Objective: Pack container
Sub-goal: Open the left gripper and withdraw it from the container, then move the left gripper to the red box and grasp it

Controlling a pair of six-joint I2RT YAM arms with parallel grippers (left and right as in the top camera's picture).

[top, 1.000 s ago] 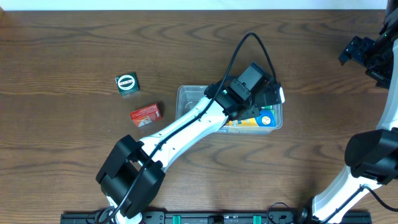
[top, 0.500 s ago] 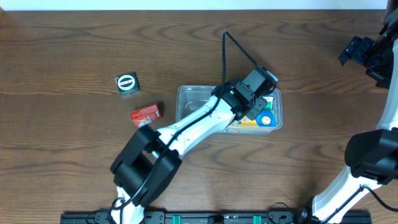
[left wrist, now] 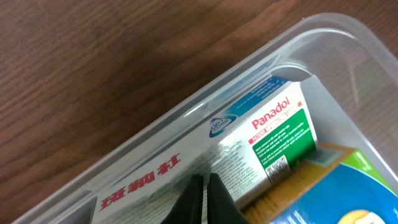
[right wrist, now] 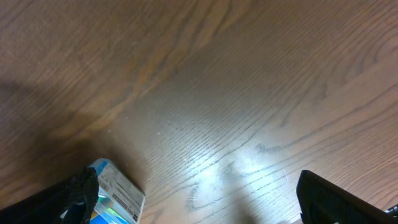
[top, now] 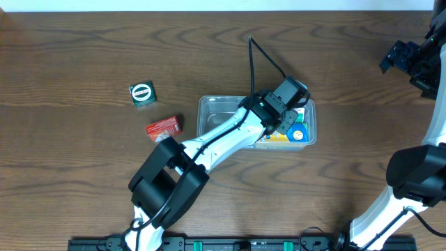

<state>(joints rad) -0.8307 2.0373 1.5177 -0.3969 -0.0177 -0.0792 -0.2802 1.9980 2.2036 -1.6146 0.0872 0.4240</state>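
The container [top: 216, 111] is a clear plastic tub in the middle of the table. It holds a white and green Panadol box [left wrist: 273, 130] and a blue and yellow box [top: 293, 133]. My left gripper [top: 295, 116] is over the tub's right end. In the left wrist view its fingers [left wrist: 206, 200] are shut together and empty, right over the Panadol box, beside the container's rim [left wrist: 249, 65]. My right gripper [top: 408, 59] is far off at the right back edge, and in its wrist view it [right wrist: 199, 199] is open and empty above bare wood.
A green box [top: 142, 93] and a red box [top: 163, 127] lie on the table left of the container. A corner of the container with its boxes shows low left in the right wrist view [right wrist: 118, 193]. The left arm crosses over the tub.
My left arm's wrist has lowered over the container's right end, and its elbow has swung right. The right arm and the loose boxes have not moved.
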